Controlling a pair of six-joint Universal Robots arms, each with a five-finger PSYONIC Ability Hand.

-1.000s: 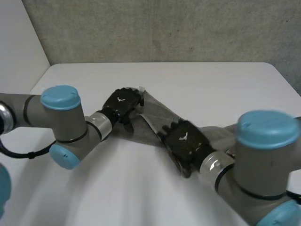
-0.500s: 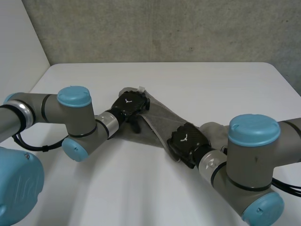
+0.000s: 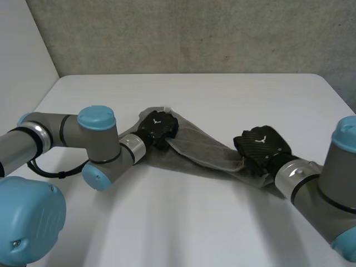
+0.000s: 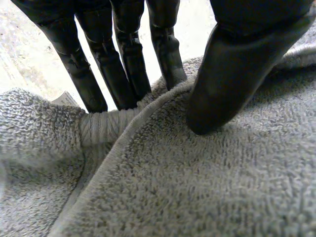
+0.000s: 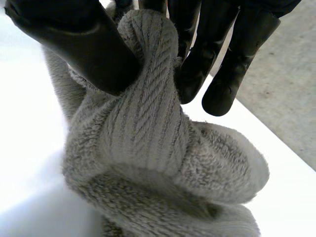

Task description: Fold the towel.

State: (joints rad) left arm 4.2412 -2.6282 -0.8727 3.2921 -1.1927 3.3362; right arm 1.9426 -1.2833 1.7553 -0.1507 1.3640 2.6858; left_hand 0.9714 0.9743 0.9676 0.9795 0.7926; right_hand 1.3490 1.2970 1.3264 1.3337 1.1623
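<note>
The towel (image 3: pixel 201 148) stretches lengthwise between the left hand (image 3: pixel 157 127) and the right hand (image 3: pixel 261 146), each pinching one end.

Robotics laboratory: plain white table (image 3: pixel 222 100), grey speckled wall (image 3: pixel 194 33), left arm (image 3: pixel 61 136) and right arm (image 3: pixel 328 183) reaching over it.

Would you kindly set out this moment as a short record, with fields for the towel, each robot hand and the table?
towel: grey terry, drawn out in a long band between the two robot hands
left robot hand: at one end of the towel, thumb on top and fingers behind the hemmed edge, pinching it
right robot hand: at the other end, thumb and fingers pinching a bunched hem
table: white, beneath the towel
fold: not yet neat or finished
</note>
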